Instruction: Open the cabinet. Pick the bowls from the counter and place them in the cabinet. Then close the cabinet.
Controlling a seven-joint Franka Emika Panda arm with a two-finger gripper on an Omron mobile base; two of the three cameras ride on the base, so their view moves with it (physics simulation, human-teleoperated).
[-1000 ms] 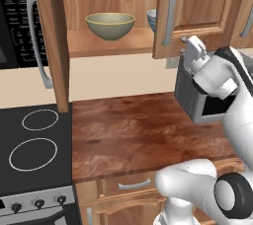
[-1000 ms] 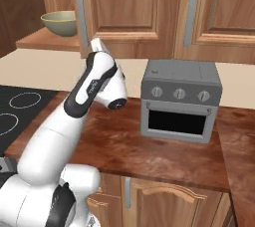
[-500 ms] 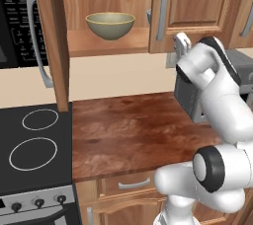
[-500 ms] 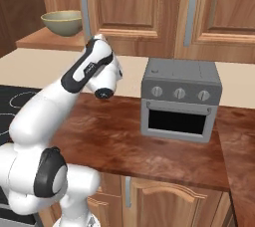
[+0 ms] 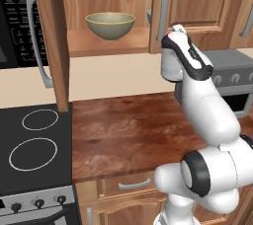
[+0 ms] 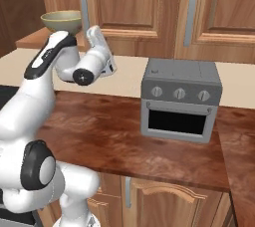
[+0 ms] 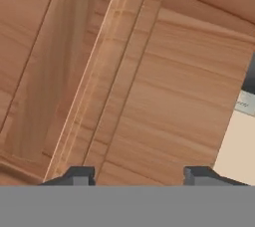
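End effector (image 7: pixel 134 173) spread wide, empty, facing cabinet (image 7: pixel 164 96) door panel edge

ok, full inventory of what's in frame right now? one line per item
cabinet: 1, brown wood, on the wall; left door swung out, right door nearly shut.
bar handles: several, grey, vertical on the doors.
olive bowl: 1, olive-yellow, on the cabinet shelf.
second bowl: 1, bluish sliver behind the right door's edge.
counter: 1, reddish-brown.
toaster oven: 1, grey, on the counter.
stovetop: 1, black, white rings.
microwave: 1, black, left of the cabinet.
gripper: 1, dark tips apart, facing the door panel.
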